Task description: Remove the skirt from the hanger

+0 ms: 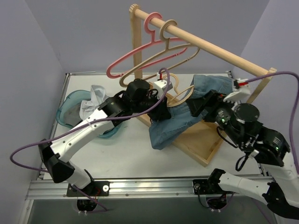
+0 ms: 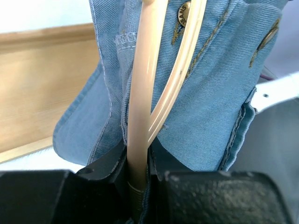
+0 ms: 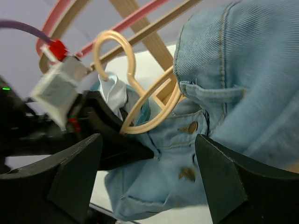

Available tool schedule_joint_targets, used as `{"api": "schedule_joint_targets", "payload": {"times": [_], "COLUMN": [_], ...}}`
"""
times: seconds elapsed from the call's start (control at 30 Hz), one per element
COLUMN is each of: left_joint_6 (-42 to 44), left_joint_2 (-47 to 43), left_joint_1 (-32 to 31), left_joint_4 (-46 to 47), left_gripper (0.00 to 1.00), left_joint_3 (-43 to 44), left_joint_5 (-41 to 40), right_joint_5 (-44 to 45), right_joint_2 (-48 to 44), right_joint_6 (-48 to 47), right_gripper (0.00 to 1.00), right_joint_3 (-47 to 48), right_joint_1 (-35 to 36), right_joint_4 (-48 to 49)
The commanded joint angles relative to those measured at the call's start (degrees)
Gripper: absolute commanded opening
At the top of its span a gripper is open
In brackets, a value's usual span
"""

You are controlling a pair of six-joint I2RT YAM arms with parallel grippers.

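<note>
A light-blue denim skirt (image 1: pixel 173 123) hangs on a beige hanger (image 1: pixel 184 94) low over the wooden rack's base. My left gripper (image 1: pixel 161 112) comes in from the left and is shut on the hanger (image 2: pixel 140 116). In the left wrist view the beige bar runs down between the two black jaws (image 2: pixel 138 179), with skirt (image 2: pixel 210 102) denim draped around it. My right gripper (image 1: pixel 196 106) is at the skirt's right side. Its fingers (image 3: pixel 70 177) stand wide open around the buttoned front of the skirt (image 3: pixel 187 158), touching nothing. The hanger's (image 3: pixel 147 125) hook sticks up free of the rod.
A wooden rack with a slanted rod (image 1: pixel 210 46) carries a pink hanger (image 1: pixel 126 58) and a bare beige hanger (image 1: pixel 159 53). Its flat base (image 1: pixel 201 140) lies under the skirt. A teal bowl (image 1: pixel 70 109) with white cloth (image 1: pixel 96 98) sits at the left.
</note>
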Motion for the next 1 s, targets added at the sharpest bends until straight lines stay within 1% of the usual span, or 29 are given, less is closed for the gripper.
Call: {"api": "schedule_joint_targets", "payload": {"times": [0.0, 0.1, 0.2, 0.23, 0.37, 0.43, 0.6, 0.7, 0.8, 0.87, 0.97], "left_joint_6": [2.36, 4.03, 5.09, 5.18, 5.00, 4.92, 5.44, 5.44, 5.44, 5.62, 5.71], "left_joint_2": [-3.95, -4.92, -5.54, -5.80, -6.51, -6.95, -4.93, -4.05, -3.52, -3.43, -3.35], "left_joint_1": [-1.51, -2.65, -3.71, -3.71, -3.80, -3.97, -3.97, -3.97, -3.89, -3.89, -3.89], "left_joint_4": [-2.85, -6.81, -10.50, -11.29, -12.00, -11.91, -16.04, -16.83, -17.27, -17.28, -17.98], "left_gripper": [0.02, 0.02, 0.02, 0.02, 0.02, 0.02, 0.02, 0.02, 0.02, 0.02, 0.02], "left_joint_3": [2.04, 2.21, 2.39, 2.13, 1.60, 1.42, 3.53, 4.59, 4.94, 4.94, 5.29], "left_joint_5": [-0.79, -2.37, -4.92, -5.36, -5.81, -6.15, -10.37, -10.99, -12.13, -11.69, -12.21], "right_joint_5": [-7.70, -10.60, -13.86, -15.52, -18.08, -18.26, -22.21, -21.17, -20.02, -19.14, -20.28], "right_joint_2": [5.32, 8.40, 9.46, 9.81, 10.86, 11.39, 9.99, 7.97, 7.35, 8.05, 10.16], "right_joint_6": [-3.51, -4.91, -5.44, -5.53, -5.62, -5.18, -3.25, -2.98, -4.21, -5.17, -5.79], "right_gripper": [0.76, 0.72, 0.63, 0.61, 0.58, 0.52, 0.46, 0.44, 0.45, 0.46, 0.46], "right_joint_3": [1.70, 3.29, 3.99, 4.17, 4.96, 4.96, 3.82, 4.43, 6.36, 7.07, 8.39], "right_joint_1": [-0.30, -0.21, -0.21, -0.21, -0.21, -0.21, 0.40, 0.76, 0.76, 0.76, 0.76], "right_joint_4": [2.89, 4.38, 8.07, 8.52, 8.70, 7.30, 6.76, 5.45, 4.22, 3.34, 2.19]}}
